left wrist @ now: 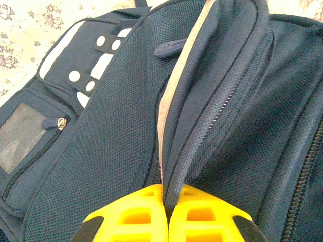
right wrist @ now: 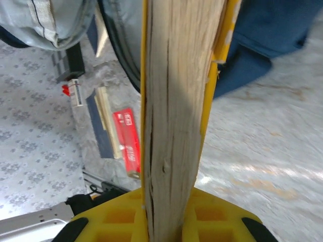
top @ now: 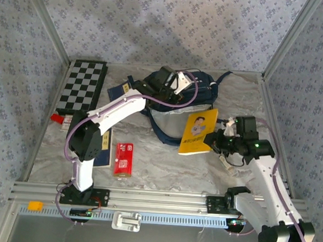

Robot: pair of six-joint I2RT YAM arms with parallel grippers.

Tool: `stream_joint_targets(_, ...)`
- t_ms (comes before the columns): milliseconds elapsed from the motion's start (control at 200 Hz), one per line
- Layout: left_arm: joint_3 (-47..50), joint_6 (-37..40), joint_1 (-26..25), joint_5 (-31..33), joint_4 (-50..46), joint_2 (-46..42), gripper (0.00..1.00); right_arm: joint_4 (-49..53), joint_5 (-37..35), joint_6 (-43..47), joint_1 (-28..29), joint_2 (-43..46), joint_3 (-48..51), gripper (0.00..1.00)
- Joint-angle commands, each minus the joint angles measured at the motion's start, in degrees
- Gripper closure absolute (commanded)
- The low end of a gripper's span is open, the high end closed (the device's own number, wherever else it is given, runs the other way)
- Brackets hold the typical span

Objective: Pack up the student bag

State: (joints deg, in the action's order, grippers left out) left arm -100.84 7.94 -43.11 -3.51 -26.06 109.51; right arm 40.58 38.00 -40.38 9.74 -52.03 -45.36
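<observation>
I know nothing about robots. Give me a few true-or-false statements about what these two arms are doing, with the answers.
1. The left gripper is shut on a fold of the navy blue fabric backpack. True.
2. The right gripper hangs open and empty. False: it is shut on the yellow-covered book.
3. The red rectangular box lies on the table, apart from the backpack. True.
4. The black-and-white chequered board lies at the table's right edge. False: it lies at the far left.
5. The book is inside the backpack. False: it is held outside, at the bag's right side.
</observation>
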Motion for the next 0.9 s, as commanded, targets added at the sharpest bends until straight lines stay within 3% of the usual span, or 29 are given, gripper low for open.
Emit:
stream_joint_targets(0,-3.1,-2.4,0.0,-2.8,2.6,-5.8,1.00,-16.7,0.0,-5.0,1.6,-2.8,2.4,1.00)
stream_joint_targets(160,-4.2,-2.2,0.1,-4.3,2.7,-6.6,1.00,-34.1,-1.6,-7.8,3.8,-11.6,4.4,1.00)
stream_joint_targets(535,-3.5,-3.1,0.2,-6.8,2.3,-6.8,1.00,-51.2,-5.8,-4.3,7.5,-34.7,-2.5,0.99)
stream_joint_targets(680,-2.5,-3.5,0.3,-7.1,3.4,-6.9,1.00,-49.1,-6.8,-1.2,6.7,-42.5,-7.4,0.84)
stream_joint_targets(820,-2.0,-3.4,0.5,-7.0,3.3,-6.8,1.00,-44.4,-9.3,2.0,6.1,-44.2,-8.1,0.57)
stream_joint_targets(895,-1.4,-3.3,0.7,-7.0,3.6,-6.7,1.00,-39.0,-11.3,3.9,6.1,-42.9,-8.1,0.48)
